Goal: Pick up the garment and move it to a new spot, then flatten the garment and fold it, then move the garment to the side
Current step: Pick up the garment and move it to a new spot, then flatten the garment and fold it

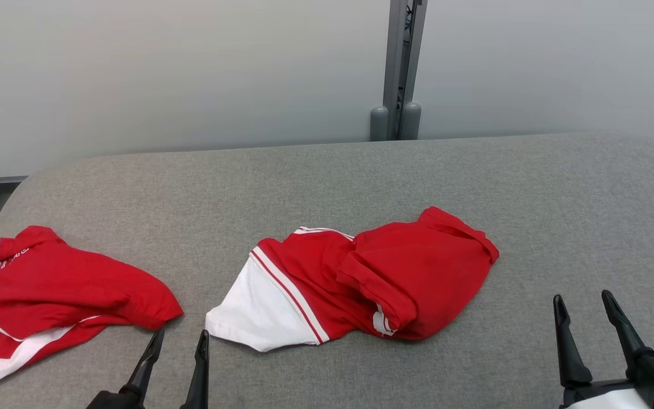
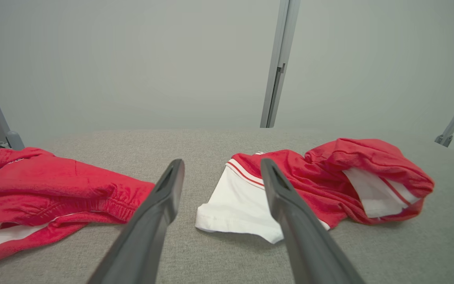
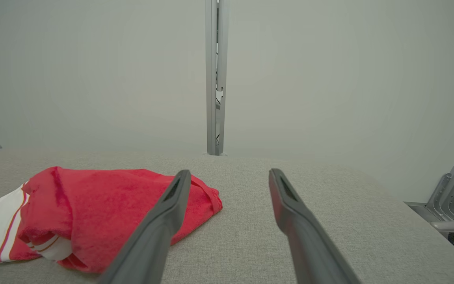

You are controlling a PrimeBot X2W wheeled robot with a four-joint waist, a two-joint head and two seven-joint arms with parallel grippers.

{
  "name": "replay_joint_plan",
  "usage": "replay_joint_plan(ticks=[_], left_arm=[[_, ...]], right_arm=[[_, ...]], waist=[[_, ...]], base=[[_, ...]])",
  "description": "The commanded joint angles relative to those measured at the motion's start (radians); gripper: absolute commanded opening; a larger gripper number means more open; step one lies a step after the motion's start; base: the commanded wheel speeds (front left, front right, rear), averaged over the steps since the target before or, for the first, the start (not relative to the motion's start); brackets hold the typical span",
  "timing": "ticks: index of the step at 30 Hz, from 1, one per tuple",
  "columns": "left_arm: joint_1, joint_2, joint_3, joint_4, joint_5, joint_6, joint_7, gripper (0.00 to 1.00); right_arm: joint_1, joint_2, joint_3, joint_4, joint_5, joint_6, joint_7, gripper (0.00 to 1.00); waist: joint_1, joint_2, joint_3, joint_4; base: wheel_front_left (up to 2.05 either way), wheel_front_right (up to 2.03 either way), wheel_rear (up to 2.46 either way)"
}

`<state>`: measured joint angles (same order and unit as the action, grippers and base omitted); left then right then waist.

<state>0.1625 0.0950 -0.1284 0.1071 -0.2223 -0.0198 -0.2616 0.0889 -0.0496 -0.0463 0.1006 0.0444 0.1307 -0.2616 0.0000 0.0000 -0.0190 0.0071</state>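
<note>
Left pincer (image 1: 182,334) and right pincer (image 1: 581,296) stand wide and empty; the garment (image 1: 361,278) lies crumpled at frame centre on the worktop (image 1: 361,170), so flattening, folding and setting aside are judged outstanding.

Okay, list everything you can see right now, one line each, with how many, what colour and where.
crumpled red and white fabric garment: one, red with white panel, table middle
second crumpled red and white garment: one, red with white trim, table's left end
grey fabric-covered table: one, grey, under both garments
grey metal post: one, grey, behind the table's far edge
left gripper: one, dark, open, near edge between the garments
right gripper: one, dark, open, right of the middle garment
</note>
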Motion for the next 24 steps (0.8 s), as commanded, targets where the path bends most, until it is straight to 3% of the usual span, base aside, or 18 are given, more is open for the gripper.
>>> replay_joint_plan(ticks=[1, 11, 24], left_arm=[[0.006, -0.004, 0.016, -0.002, 0.012, -0.013, -0.005, 1.0], [0.001, -0.034, 0.08, 0.015, 0.044, -0.056, -0.005, 1.0], [-0.002, -0.043, 0.105, 0.026, 0.056, -0.076, -0.005, 1.0]], right_arm=[[0.004, -0.003, 0.0, 0.001, -0.005, 0.0, -0.005, 1.0], [-0.005, -0.003, 0.012, 0.013, 0.002, 0.0, -0.005, 1.0], [-0.012, -0.003, 0.023, 0.021, 0.006, 0.0, -0.005, 1.0]], waist=[[0.0, 0.0, -0.001, -0.002], [0.0, 0.0, -0.006, -0.001], [0.0, 0.0, -0.007, 0.0]], base=[[0.0, 0.0, 0.0], [0.0, 0.0, 0.0], [0.0, 0.0, 0.0]])
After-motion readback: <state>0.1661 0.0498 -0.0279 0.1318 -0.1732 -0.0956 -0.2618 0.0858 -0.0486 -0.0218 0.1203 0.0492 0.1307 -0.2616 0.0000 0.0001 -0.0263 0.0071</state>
